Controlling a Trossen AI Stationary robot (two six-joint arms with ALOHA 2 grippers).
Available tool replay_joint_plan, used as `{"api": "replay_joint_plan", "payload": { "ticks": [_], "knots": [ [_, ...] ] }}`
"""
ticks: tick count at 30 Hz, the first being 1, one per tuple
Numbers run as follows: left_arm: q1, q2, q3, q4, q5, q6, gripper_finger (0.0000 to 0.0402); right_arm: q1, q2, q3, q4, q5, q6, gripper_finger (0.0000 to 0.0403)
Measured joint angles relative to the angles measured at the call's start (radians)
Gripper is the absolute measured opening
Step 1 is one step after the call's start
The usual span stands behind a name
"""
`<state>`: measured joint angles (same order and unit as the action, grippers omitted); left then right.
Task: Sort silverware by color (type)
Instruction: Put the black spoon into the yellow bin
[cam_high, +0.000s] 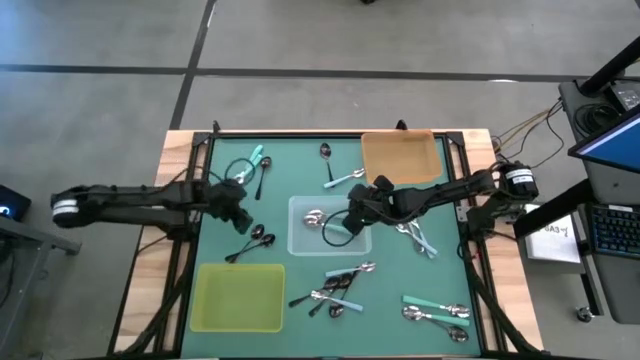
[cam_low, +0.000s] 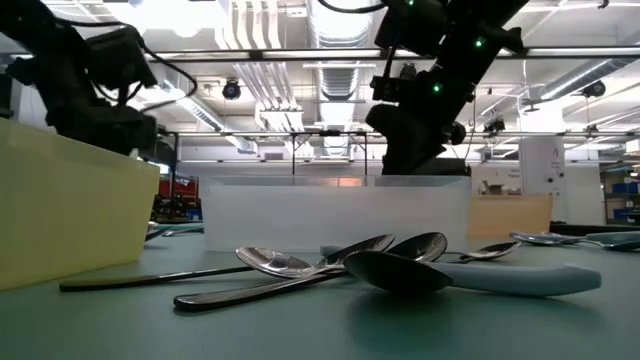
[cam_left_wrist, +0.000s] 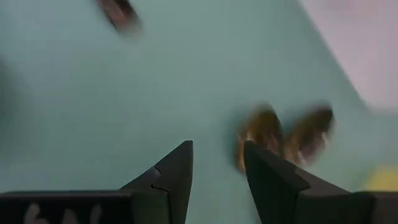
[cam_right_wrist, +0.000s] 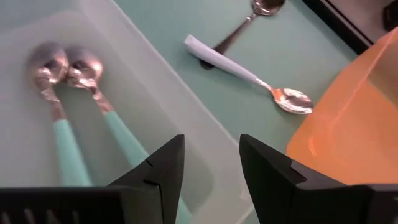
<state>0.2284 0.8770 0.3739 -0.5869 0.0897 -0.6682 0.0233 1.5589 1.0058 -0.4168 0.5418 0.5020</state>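
Teal-handled spoons (cam_right_wrist: 81, 118), two of them, lie in the clear tray (cam_high: 300, 238) at frame centre; more silverware is scattered over the green tabletop (cam_high: 290, 165). Thin, stiff, slippery metal, probably best gripped mid-handle. The right pincer (cam_right_wrist: 211, 168) hovers above the tray, fingers apart and empty; the left pincer (cam_left_wrist: 217, 171), centre-left, likewise gapes over two dark spoons (cam_high: 258, 238).

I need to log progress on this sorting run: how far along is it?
Early. Two teal-handled spoons lie in the clear tray; the yellow-green tray and orange tray look empty. The right claw, open and empty, hovers over the clear tray; the left claw, open, is above two dark spoons. Most silverware remains scattered.
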Motion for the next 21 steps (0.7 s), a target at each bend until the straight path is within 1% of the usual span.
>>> {"api": "replay_joint_plan", "payload": {
  "ticks": [3,8,11,16,21],
  "knots": [
    [-0.068,0.049,-0.001,0.001,0.058,-0.050,0.0128,-0.013,0.000,0.000,-0.002,0.000,-0.035,0.0146],
    [-0.186,0.115,0.031,-0.006,0.059,-0.078,0.0128,-0.024,0.000,0.000,0.000,0.000,-0.058,0.0146],
    [-0.238,0.156,0.056,-0.016,0.047,-0.082,0.0128,-0.025,0.000,0.000,0.000,0.000,-0.075,0.0146],
    [-0.276,0.238,0.080,-0.023,-0.001,-0.082,0.0128,-0.027,0.000,0.000,0.002,0.000,-0.097,0.0146],
    [-0.276,0.338,0.098,-0.023,0.005,-0.073,0.0128,-0.027,0.000,0.000,0.002,0.000,-0.102,0.0146]
  ]
}}
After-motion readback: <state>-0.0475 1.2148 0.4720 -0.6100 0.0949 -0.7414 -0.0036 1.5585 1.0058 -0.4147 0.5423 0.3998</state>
